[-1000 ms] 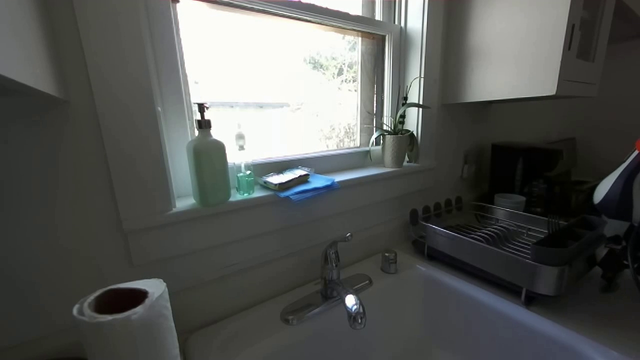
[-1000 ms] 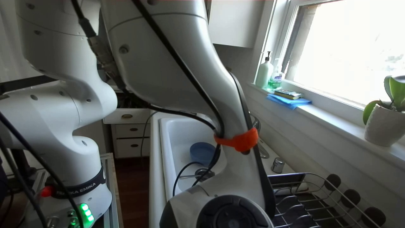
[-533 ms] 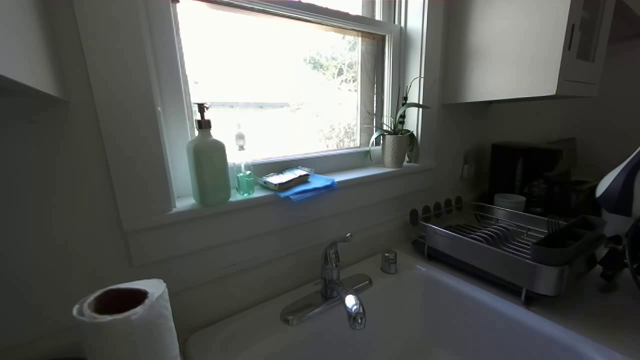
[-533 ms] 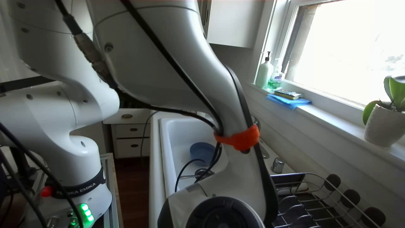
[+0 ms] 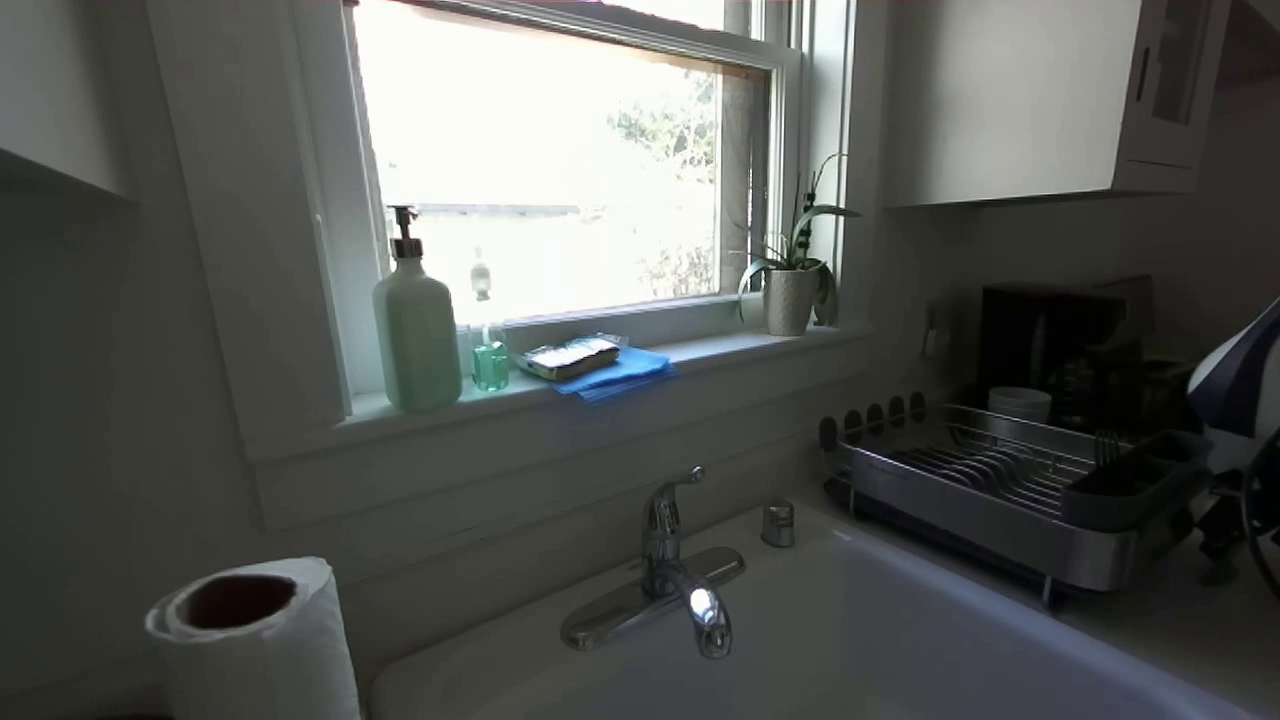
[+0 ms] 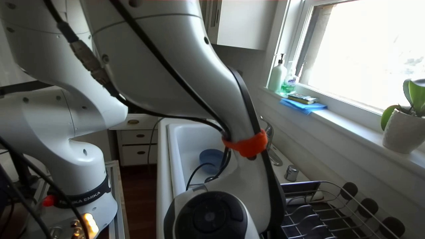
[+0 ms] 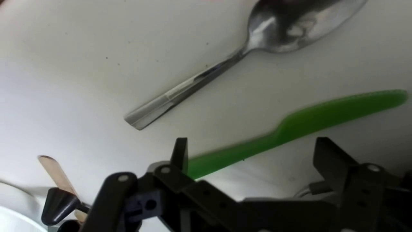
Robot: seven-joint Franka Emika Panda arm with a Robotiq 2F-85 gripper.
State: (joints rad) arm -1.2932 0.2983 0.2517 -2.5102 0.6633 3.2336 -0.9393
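Beneath the claw (image 7: 252,141), a green knife (image 7: 293,127).

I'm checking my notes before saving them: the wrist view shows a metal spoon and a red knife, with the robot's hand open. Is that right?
Not quite: the knife is green, not red, as the wrist view shows. The rest is right: there is a metal spoon, and the hand is open.

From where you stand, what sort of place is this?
Most likely a home kitchen: there is a white sink with a faucet, a dish rack beside it, and, in the wrist view, a green knife showing by the open claw.
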